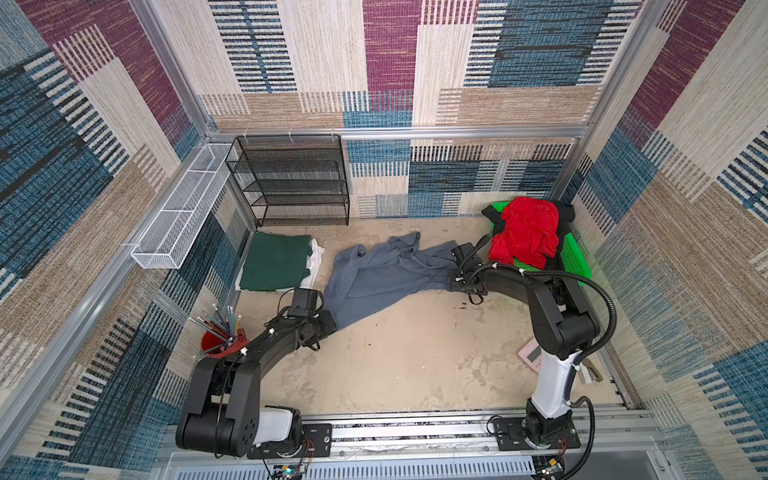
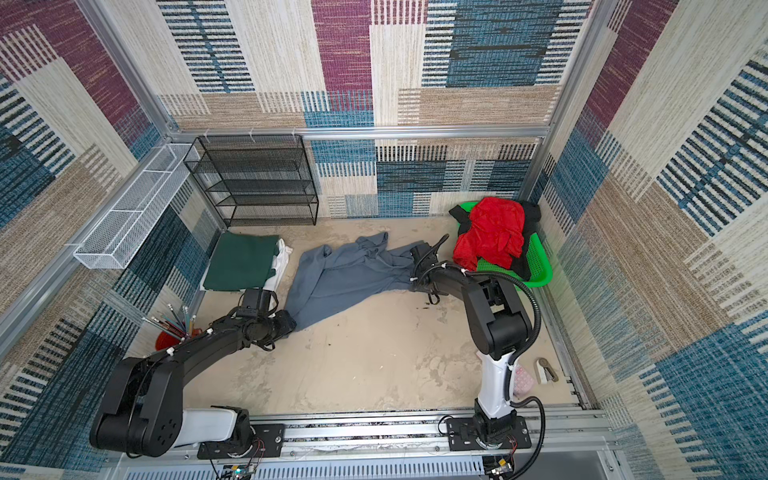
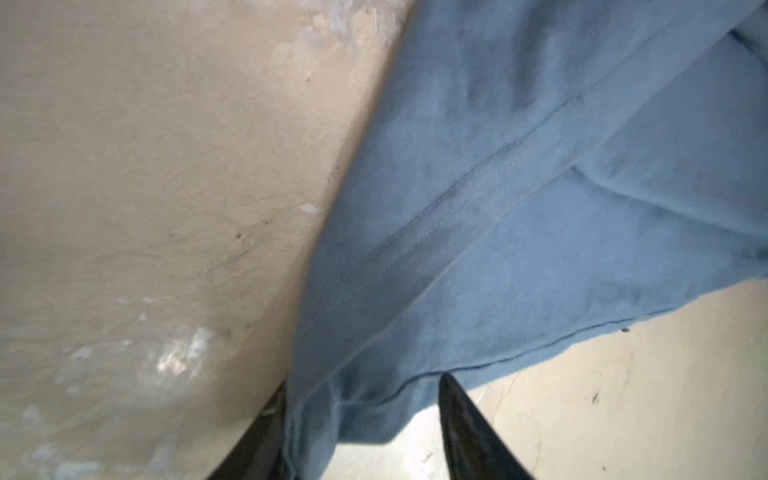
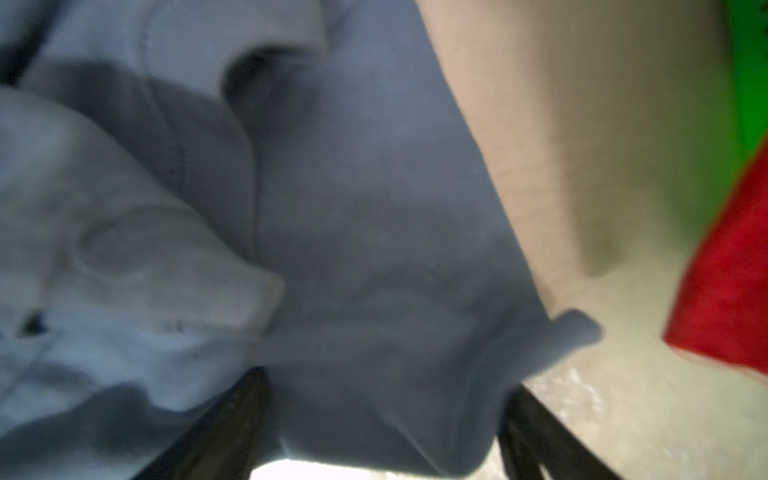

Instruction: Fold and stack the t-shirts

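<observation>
My left hand [image 3: 361, 384], fingers apart, straddles the lower-left corner of the grey shirt [image 1: 374, 276]. My right hand [image 4: 386, 384], also apart, straddles its right end. It sprawls mid-frame on the surface [image 1: 415, 357].

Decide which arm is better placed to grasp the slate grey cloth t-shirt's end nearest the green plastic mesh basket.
Right: the right tool straddles that end of the grey t-shirt; the left tool straddles its opposite corner.

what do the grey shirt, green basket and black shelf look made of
Grey shirt: soft matte knit cloth, likely cotton; it creases and has a stitched hem. Green basket: shiny moulded plastic mesh, apparently. Black shelf: thin metal mesh, dark coated, judging by its see-through grid.
</observation>
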Robot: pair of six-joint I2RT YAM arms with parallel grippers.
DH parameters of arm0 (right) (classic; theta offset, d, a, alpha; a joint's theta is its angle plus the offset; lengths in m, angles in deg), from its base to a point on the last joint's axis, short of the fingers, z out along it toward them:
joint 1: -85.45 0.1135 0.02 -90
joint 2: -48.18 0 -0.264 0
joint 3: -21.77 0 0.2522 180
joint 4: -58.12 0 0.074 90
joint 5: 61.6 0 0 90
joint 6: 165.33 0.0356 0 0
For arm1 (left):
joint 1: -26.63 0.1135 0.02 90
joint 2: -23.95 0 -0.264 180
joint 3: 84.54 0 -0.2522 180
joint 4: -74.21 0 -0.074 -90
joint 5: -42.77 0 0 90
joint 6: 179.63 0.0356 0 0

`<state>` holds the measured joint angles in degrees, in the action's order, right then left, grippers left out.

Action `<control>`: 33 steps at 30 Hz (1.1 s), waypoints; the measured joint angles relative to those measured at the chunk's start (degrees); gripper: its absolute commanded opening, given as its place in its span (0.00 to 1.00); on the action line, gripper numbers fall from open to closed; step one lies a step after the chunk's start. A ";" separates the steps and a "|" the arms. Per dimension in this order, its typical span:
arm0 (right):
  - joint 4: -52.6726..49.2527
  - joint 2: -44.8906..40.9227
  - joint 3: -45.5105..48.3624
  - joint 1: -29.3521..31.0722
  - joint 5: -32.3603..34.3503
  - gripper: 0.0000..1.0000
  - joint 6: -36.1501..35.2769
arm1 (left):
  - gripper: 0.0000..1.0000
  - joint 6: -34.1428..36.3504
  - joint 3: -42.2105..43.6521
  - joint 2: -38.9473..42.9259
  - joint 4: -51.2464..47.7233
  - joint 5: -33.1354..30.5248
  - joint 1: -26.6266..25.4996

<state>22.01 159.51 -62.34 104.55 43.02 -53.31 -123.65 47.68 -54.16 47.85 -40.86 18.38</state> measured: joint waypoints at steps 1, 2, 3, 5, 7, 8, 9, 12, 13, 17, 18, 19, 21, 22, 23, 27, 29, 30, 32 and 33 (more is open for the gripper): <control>0.50 0.26 -0.20 0.00 -0.28 0.63 -0.26 | 0.42 0.07 -0.02 -0.11 -0.04 0.11 0.00; 0.98 0.42 -0.26 0.00 -0.68 0.54 -0.50 | 0.36 0.15 -0.04 -0.15 -0.07 0.33 0.00; 1.25 0.42 -0.24 0.00 -0.98 0.47 -1.07 | 0.32 0.17 -0.04 -0.22 -0.09 0.48 0.00; 1.73 0.42 -0.20 0.02 -1.79 0.30 -1.55 | 0.24 0.26 -0.09 -0.22 -0.11 1.27 0.00; 1.88 0.17 -0.13 0.02 -2.47 0.18 -2.34 | 0.16 0.44 -0.31 -0.22 -0.15 1.49 0.02; 1.88 -0.04 -0.09 0.02 -2.75 0.12 -2.51 | 0.12 0.63 -0.46 -0.22 -0.15 1.60 0.02; 1.88 -0.37 -0.07 0.02 -3.13 0.08 -2.99 | 0.07 0.72 -0.63 -0.24 -0.28 1.70 0.04; 1.68 -1.40 -0.39 0.02 -3.91 0.00 -4.07 | 0.00 1.27 -1.97 -0.44 -1.01 1.92 0.07; 1.49 -1.73 -0.85 0.02 -4.28 0.00 -4.52 | 0.00 1.40 -2.51 -0.57 -1.36 2.01 0.11; 1.36 -4.00 -2.60 0.02 -6.16 0.00 -5.44 | 0.00 1.84 -5.20 -0.66 -2.36 2.91 0.24; 1.36 -4.63 -3.17 0.02 -6.69 0.00 -5.57 | 0.00 1.81 -5.84 -0.66 -2.34 3.06 0.24; 1.42 -5.35 -4.02 0.02 -7.50 0.00 -5.60 | 0.00 1.81 -6.71 -0.72 -2.27 3.34 0.24; 0.94 -5.90 -6.78 -0.24 -8.66 0.00 -5.81 | 0.00 1.70 -9.51 -1.68 -2.29 4.42 0.26; 0.85 -5.84 -8.55 -0.42 -9.46 0.00 -5.86 | 0.00 1.66 -11.41 -2.47 -2.16 4.61 0.26; -0.09 -5.44 -11.34 -0.72 -10.01 0.00 -6.01 | 0.00 1.62 -14.32 -3.67 -2.25 5.18 0.26; -4.02 -1.49 -25.20 -2.62 -11.69 0.00 -5.70 | 0.00 1.66 -28.52 -9.46 -3.93 8.07 0.26; -7.50 0.24 -33.16 -3.17 -12.02 0.00 -5.31 | 0.00 1.68 -36.79 -11.91 -5.44 9.92 0.26; -8.79 0.46 -36.13 -3.39 -11.89 0.00 -5.31 | 0.00 1.75 -40.48 -12.66 -5.77 10.71 0.26; -11.23 0.22 -41.20 -3.48 -11.08 0.00 -5.05 | 0.00 1.86 -46.23 -12.81 -6.78 12.00 0.26; -12.28 -0.31 -43.21 -3.45 -10.95 0.00 -5.05 | 0.00 1.88 -48.04 -12.33 -7.10 12.07 0.26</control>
<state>9.73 159.20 -105.55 101.09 32.06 -58.36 -121.77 -0.36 -66.48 40.75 -28.79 18.64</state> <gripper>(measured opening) 0.080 0.066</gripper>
